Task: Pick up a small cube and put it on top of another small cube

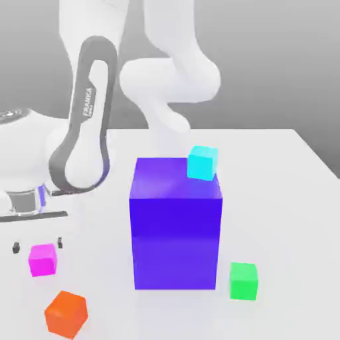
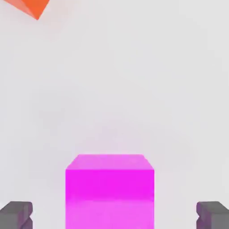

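Worktop (image 1: 292, 219): white, carries every block.
Arm (image 1: 86, 126): white Franka, bent down toward the 9 o'clock side of the exterior view.
Blue-purple block (image 1: 176, 232): tall, at the centre of the worktop.
Pincer (image 1: 37, 245): spread wide, its dark fingertips (image 2: 16, 215) standing apart on either side of the magenta cube, touching neither face, just above the worktop.
Orange cube (image 1: 66, 313): at 7 o'clock from the big block, near the magenta cube.
Cyan cube (image 1: 202, 163): sits on the big block's top, at its 1 o'clock corner.
Magenta cube (image 1: 43, 259): on the worktop at 8 o'clock from the big block, between the fingertips.
Green cube (image 1: 244, 280): on the worktop at 4 o'clock from the big block, well apart from the magenta cube.
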{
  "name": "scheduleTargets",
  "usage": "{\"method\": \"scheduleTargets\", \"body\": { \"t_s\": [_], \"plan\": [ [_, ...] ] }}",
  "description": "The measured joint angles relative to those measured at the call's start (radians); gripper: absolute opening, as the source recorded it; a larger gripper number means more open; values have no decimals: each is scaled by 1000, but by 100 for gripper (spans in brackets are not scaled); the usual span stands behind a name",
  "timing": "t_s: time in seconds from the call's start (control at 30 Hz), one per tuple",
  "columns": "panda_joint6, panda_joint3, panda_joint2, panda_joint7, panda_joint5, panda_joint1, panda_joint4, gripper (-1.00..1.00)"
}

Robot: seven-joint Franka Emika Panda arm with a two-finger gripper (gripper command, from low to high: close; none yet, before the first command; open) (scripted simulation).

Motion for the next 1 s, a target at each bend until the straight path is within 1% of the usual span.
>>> {"method": "scheduleTargets", "body": {
  "t_s": [0.03,0.2,0.23,0.27,0.33,0.43,0.47,0.5,0.6,0.9,1.0],
  "plan": [
    [11,26,16,-18,23,-22,6,-100],
    [8,26,16,-18,23,-22,6,-100],
    [13,39,25,-28,35,-33,9,-100],
    [6,22,13,-15,19,-18,5,-100],
    [-22,-48,-34,42,-53,38,-13,-100],
    [-72,-167,-125,153,-200,127,-45,-100],
    [-89,-201,-157,194,-256,149,-55,-100],
    [-105,-220,-176,210,-290,168,-61,-100],
    [-168,-190,-202,156,-358,213,-15,-100],
    [-339,-17,-274,-112,-538,382,169,-100],
    [-361,43,-286,-183,-570,457,186,-100]
  ]
}}
